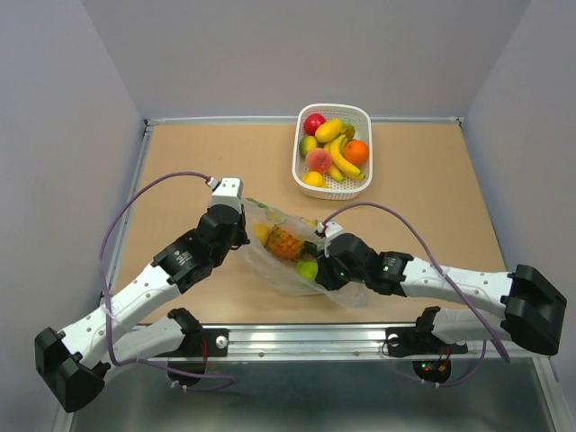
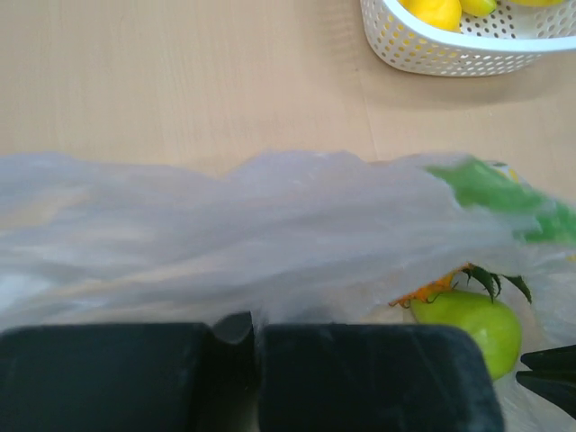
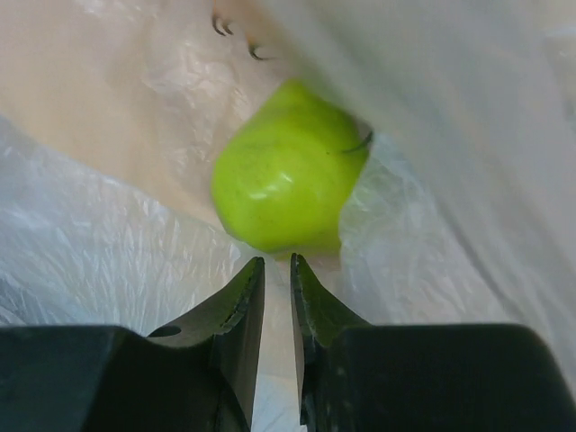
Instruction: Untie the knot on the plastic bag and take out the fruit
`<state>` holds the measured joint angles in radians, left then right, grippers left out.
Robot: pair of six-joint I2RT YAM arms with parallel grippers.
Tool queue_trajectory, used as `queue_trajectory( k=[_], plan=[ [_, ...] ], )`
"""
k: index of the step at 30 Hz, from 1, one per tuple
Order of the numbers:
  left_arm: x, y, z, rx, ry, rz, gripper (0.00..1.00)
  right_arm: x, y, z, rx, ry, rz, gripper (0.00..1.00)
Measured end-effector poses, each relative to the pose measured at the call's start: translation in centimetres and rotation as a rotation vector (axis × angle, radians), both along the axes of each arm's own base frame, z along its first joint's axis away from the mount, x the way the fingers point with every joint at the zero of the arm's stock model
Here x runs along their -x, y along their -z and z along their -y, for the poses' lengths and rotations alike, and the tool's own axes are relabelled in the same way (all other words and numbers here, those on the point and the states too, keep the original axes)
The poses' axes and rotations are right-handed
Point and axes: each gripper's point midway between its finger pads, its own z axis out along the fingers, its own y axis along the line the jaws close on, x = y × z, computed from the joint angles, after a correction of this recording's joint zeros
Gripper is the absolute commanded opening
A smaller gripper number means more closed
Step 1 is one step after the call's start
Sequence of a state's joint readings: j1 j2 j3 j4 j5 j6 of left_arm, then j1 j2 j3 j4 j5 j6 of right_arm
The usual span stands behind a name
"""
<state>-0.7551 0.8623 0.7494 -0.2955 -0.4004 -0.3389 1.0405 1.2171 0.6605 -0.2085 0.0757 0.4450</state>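
The plastic bag (image 1: 349, 290) lies crumpled mid-table, its mouth loose; no knot shows. Inside are a small pineapple (image 1: 283, 241), a yellow fruit (image 1: 261, 232) and a green fruit (image 1: 307, 268). My left gripper (image 1: 243, 236) is shut on the bag's left edge; in the left wrist view the film (image 2: 270, 225) spreads out beyond the fingertips. My right gripper (image 1: 322, 267) is at the bag's right side. In the right wrist view its tips (image 3: 277, 263) stand a narrow gap apart, empty, just short of the green fruit (image 3: 283, 180).
A white slotted basket (image 1: 364, 115) stands at the back centre, holding bananas, a red apple, an orange, a peach and other fruit. Its rim shows in the left wrist view (image 2: 423, 49). Walls close in the table on three sides.
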Motion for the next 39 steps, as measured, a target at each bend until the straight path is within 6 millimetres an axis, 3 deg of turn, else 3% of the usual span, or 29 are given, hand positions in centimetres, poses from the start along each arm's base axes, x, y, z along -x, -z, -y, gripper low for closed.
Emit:
queue_trajectory(
  k=[7,13,18,24,28,39],
  plan=[
    [0.4,0.2,0.6,0.049,0.01,-0.021,0.0,1.5,2.7,2.2,0.022,0.088,-0.091,0.4],
    [1.6,2.9,1.5,0.102,0.032,-0.108,0.0,1.9,5.6,1.9,0.022,0.086,-0.127,0.58],
    [2.6,5.3,1.6,0.126,0.022,-0.182,0.0,1.2,5.0,-0.8,-0.089,0.051,-0.076,0.7],
    [2.6,5.6,1.5,0.131,0.0,-0.194,0.0,0.1,4.5,-3.6,-0.173,-0.002,0.002,0.86],
    [2.5,5.8,1.0,0.108,-0.012,-0.19,0.01,-0.2,4.3,-3.6,-0.155,-0.008,0.043,0.94],
    [2.3,7.3,0.7,0.032,-0.012,-0.219,0.01,-3.3,1.3,-2.1,-0.131,0.141,0.199,1.0]
  ],
)
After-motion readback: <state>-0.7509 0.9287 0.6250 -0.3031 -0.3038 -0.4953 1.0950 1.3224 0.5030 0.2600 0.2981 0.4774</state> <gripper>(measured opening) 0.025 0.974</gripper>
